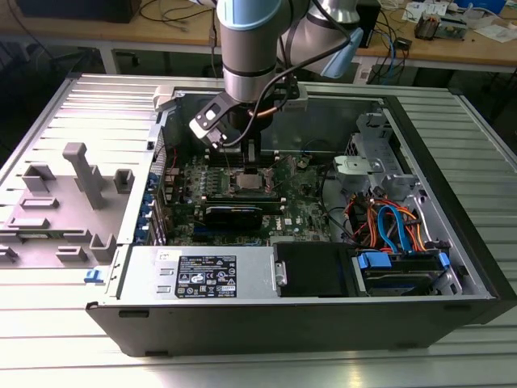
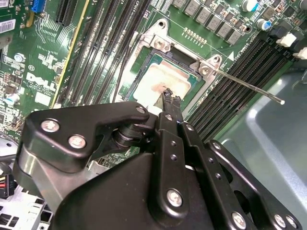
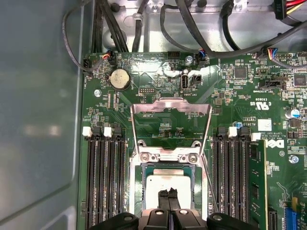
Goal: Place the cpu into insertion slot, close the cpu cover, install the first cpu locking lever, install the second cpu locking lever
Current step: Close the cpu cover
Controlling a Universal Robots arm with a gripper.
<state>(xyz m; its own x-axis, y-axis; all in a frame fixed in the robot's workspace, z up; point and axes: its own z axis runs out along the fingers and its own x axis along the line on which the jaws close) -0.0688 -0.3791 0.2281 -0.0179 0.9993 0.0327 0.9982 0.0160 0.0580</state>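
Observation:
The cpu [image 3: 163, 184] [image 2: 158, 79], a silver-topped square chip, lies flat in the insertion slot [image 3: 139, 191] [image 2: 144, 57] on the green motherboard. The cpu cover [image 3: 170, 106] stands swung up and open beyond the slot, and the board shows through its window. One thin locking lever [image 2: 244, 86] [image 3: 205, 179] sticks out unlatched beside the slot. My gripper [image 3: 168, 194] [image 2: 170, 98] hangs just over the chip's near edge, fingertips shut together with nothing between them. In the exterior view the gripper [image 1: 245, 162] reaches down over the slot [image 1: 246, 181].
Long black memory slots [image 3: 103, 182] [image 3: 232, 177] flank the socket. A coin battery [image 3: 119, 79] lies beyond the cover. A black card [image 1: 234, 215], the power supply [image 1: 198, 275] and coloured cables [image 1: 388, 226] fill the case. A grey fixture [image 1: 77, 182] stands outside on the exterior view's left.

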